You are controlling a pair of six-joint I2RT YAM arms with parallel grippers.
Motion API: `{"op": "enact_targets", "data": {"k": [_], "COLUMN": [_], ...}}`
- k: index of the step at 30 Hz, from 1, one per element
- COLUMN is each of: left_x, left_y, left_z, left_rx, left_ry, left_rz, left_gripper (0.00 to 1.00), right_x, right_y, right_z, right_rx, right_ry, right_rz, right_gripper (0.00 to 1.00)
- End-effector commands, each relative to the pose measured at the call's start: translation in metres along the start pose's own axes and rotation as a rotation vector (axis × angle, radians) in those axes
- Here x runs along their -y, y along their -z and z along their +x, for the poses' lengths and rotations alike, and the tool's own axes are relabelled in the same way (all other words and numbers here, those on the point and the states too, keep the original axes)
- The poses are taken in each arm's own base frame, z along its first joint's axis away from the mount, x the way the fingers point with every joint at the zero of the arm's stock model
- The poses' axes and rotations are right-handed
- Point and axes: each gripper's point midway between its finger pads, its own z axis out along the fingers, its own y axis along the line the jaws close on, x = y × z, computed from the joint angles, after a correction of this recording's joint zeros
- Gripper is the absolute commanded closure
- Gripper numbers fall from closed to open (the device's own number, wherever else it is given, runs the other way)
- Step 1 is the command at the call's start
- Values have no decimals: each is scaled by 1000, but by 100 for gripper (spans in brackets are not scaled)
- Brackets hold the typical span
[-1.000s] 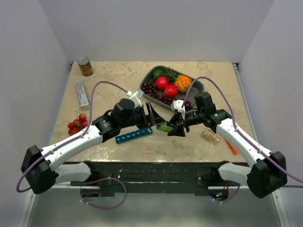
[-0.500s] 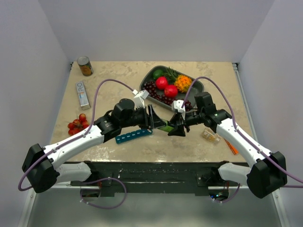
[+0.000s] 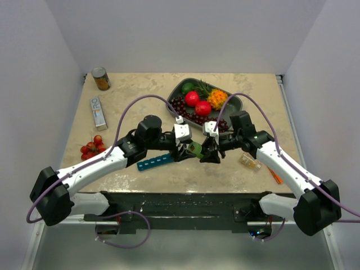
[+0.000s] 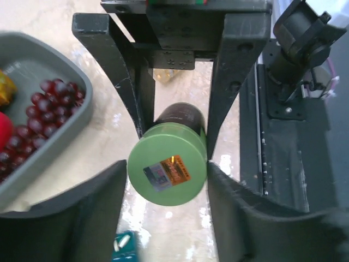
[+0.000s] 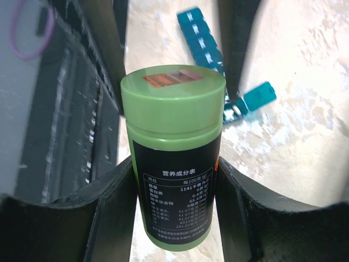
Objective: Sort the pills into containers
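2 arms are bent inward. Green bottle (image 5: 173,158) is gripped at body by right fingers (image 5: 109,213), at lid by left fingers (image 4: 92,213). Teal pill organizer (image 3: 154,162) is seen on surface (image 3: 129,95) beside left fingers.

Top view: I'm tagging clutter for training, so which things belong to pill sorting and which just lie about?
Job: green pill bottle, gripped by left hand and right hand; teal pill organizer.
Lying about: fruit tray, can, cherry tomatoes, white box, clear packet, orange pen.
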Motion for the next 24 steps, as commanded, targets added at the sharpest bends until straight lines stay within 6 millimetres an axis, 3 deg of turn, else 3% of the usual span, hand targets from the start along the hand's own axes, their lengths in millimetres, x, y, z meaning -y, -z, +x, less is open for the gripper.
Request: {"op": "enact_targets", "data": {"k": [1, 2, 4, 5, 11, 16, 24], "left_x": [-12, -11, -7, -6, -3, 0, -8], "left_y": [4, 6, 17, 20, 40, 28, 17], "left_z": [-27, -34, -46, -50, -53, -47, -47], "left_rx": [125, 181, 251, 284, 345, 301, 262], "left_ry": [-227, -227, -151, -130, 146, 314, 299], "left_rz": [-45, -52, -63, -65, -70, -21, -46], "left_gripper": [32, 11, 8, 1, 1, 1, 1], "right_x": [-4, -4, -4, -4, -4, -4, -3], "right_y": [6, 5, 5, 5, 5, 5, 5], "right_z": [-32, -32, -32, -32, -32, -32, -32], "right_rx": [96, 96, 98, 98, 101, 99, 97], "right_ry": [56, 56, 57, 56, 59, 55, 55], "right_rz": [-21, -24, -28, -25, -26, -27, -25], "right_gripper": [100, 100, 100, 100, 100, 100, 100]}}
